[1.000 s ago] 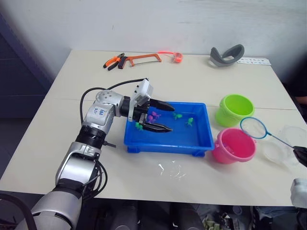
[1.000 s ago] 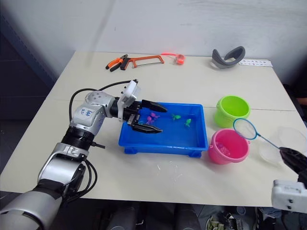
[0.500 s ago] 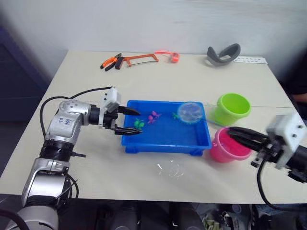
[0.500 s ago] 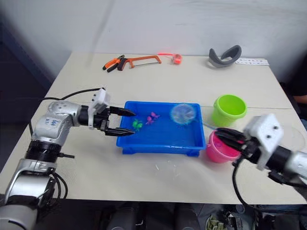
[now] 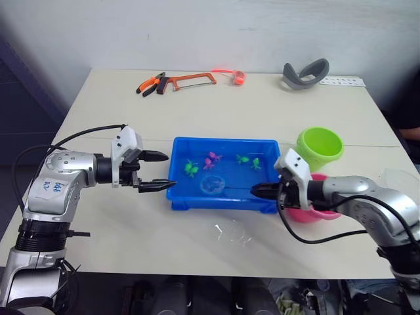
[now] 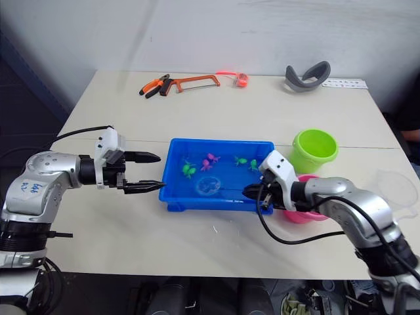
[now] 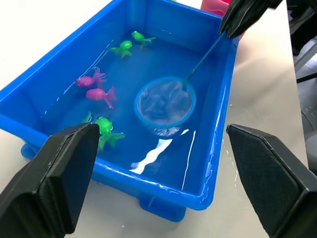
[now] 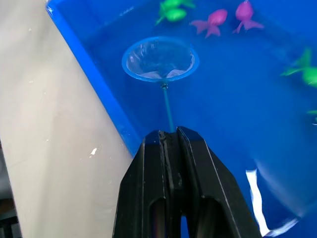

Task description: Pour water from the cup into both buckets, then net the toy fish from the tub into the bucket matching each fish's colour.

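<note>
The blue tub (image 5: 222,203) holds water and several toy fish, among them a pink fish (image 5: 212,158) and a green fish (image 5: 191,168). The net (image 5: 211,184) lies with its hoop in the water near the tub's front middle, no fish inside it. My right gripper (image 5: 257,190) is shut on the net's thin handle at the tub's front right corner. My left gripper (image 5: 169,170) is open just outside the tub's left wall. The green bucket (image 5: 319,147) stands right of the tub. The pink bucket (image 5: 326,214) is largely hidden behind my right arm. The clear cup (image 6: 398,186) sits far right.
A hacksaw (image 5: 190,80), pliers (image 5: 149,85) and a small orange ring (image 5: 239,77) lie at the back of the table, with a grey curved band (image 5: 307,72) at the back right. A water splash (image 5: 233,231) marks the table in front of the tub.
My right arm has swung in to the tub's right front corner. The net hoop went from the tub's far right down into the water near the middle. My left gripper drew back left, out of the tub.
</note>
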You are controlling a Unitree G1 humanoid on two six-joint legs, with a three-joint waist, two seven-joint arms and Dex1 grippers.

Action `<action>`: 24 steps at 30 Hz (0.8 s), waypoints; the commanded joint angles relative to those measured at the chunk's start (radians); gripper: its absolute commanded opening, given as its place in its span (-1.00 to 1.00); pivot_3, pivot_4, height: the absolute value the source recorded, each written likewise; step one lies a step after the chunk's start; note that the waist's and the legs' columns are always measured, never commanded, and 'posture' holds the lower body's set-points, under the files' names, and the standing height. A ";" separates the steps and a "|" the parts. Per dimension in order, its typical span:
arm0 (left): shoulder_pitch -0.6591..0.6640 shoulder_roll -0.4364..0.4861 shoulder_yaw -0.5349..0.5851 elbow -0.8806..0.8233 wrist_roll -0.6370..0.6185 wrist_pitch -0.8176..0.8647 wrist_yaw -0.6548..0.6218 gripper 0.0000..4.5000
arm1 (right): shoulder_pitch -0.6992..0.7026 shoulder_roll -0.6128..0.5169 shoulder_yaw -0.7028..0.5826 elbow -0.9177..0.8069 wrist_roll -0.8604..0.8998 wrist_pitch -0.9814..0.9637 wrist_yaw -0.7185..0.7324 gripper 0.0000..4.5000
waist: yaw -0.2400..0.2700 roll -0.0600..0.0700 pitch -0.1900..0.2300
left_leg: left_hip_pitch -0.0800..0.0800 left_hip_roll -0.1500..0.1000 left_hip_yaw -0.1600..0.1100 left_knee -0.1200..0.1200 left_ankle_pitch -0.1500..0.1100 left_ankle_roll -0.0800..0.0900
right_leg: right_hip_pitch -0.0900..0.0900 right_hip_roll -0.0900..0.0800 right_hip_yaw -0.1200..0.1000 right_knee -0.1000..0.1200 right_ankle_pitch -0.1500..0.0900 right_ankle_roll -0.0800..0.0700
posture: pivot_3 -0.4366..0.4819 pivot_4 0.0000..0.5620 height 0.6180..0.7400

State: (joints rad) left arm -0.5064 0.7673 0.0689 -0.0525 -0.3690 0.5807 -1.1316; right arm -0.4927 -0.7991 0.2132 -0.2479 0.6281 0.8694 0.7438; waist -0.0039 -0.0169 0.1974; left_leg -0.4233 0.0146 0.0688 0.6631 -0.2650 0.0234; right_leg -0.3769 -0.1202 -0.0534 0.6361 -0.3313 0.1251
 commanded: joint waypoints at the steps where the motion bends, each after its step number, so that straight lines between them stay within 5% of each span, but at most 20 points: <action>1: 0.009 0.019 0.038 -0.059 -0.033 0.013 0.024 0.99 | -0.038 0.031 0.025 0.058 -0.076 -0.040 0.022 -1.00 | 0.000 0.000 0.000 | 0.000 0.000 0.000 0.000 0.000 0.000 | 0.000 0.000 0.000 0.000 0.000 0.000 | -0.05 -0.47 1.00; 11: 0.032 0.043 0.044 -0.096 -0.069 0.036 0.057 0.99 | -0.076 0.176 -0.049 0.136 -0.158 -0.100 -0.030 -1.00 | 0.000 0.000 0.000 | 0.000 0.000 0.000 0.000 0.000 -0.001 | 0.000 0.001 0.000 0.000 0.000 0.000 | -0.05 -0.47 1.00; 24: -0.061 -0.013 -0.034 0.005 -0.054 -0.023 0.039 0.99 | 0.013 0.108 -0.094 -0.047 -0.168 -0.090 0.014 -1.00 | 0.003 0.000 0.000 | 0.000 0.000 0.000 -0.001 0.000 -0.001 | -0.001 0.001 0.000 0.000 0.000 0.000 | -0.05 -0.47 1.00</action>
State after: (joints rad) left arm -0.5450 0.7565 0.0343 -0.0559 -0.4219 0.5801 -1.0823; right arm -0.4873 -0.6709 0.1455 -0.2356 0.4609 0.7861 0.7423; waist -0.0005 -0.0169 0.1974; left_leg -0.4233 0.0150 0.0693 0.6625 -0.2653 0.0225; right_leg -0.3774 -0.1190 -0.0532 0.6360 -0.3313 0.1251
